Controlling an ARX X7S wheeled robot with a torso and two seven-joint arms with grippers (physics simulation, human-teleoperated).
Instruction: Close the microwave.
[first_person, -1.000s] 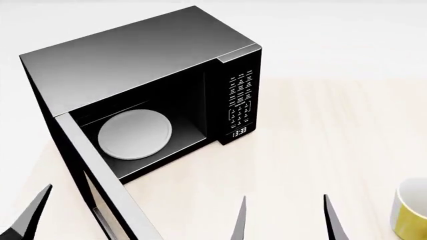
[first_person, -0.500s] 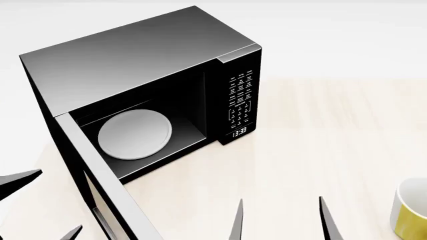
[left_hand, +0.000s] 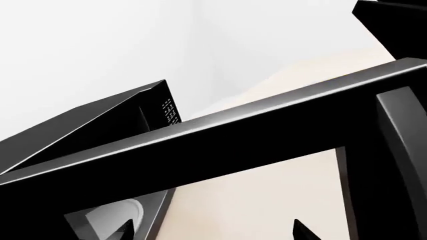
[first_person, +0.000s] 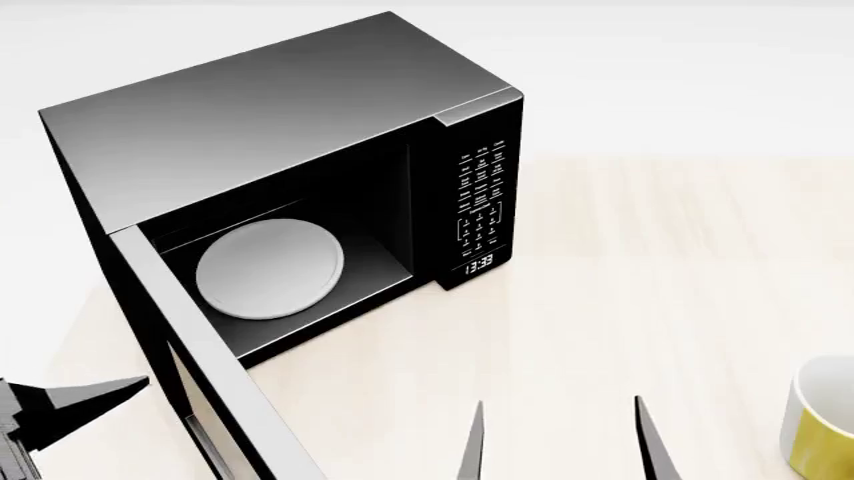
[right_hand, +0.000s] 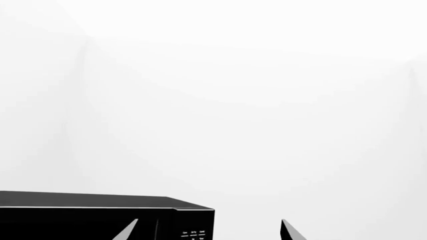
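Note:
The black microwave (first_person: 267, 110) stands at the table's left with its door (first_person: 167, 320) swung wide open toward me. The white turntable plate (first_person: 267, 268) shows inside, and the keypad (first_person: 483, 200) and clock (first_person: 478, 265) are on the right. My left gripper (first_person: 80, 400) is open at the lower left, outside the door, one finger pointing at the door's outer face. In the left wrist view the door's frame (left_hand: 233, 135) crosses close ahead of the open left gripper (left_hand: 210, 232). My right gripper (first_person: 558, 445) is open and empty over the table. In the right wrist view it (right_hand: 207, 231) faces the white wall, with the microwave's top (right_hand: 93, 212) low in the picture.
A yellow and white mug (first_person: 821, 420) stands at the right edge of the pale wooden table (first_person: 641, 300). The wall behind is plain white.
My left gripper has moved in from the lower left edge toward the door's outer side and turned. The right gripper has sunk slightly. The door has not moved.

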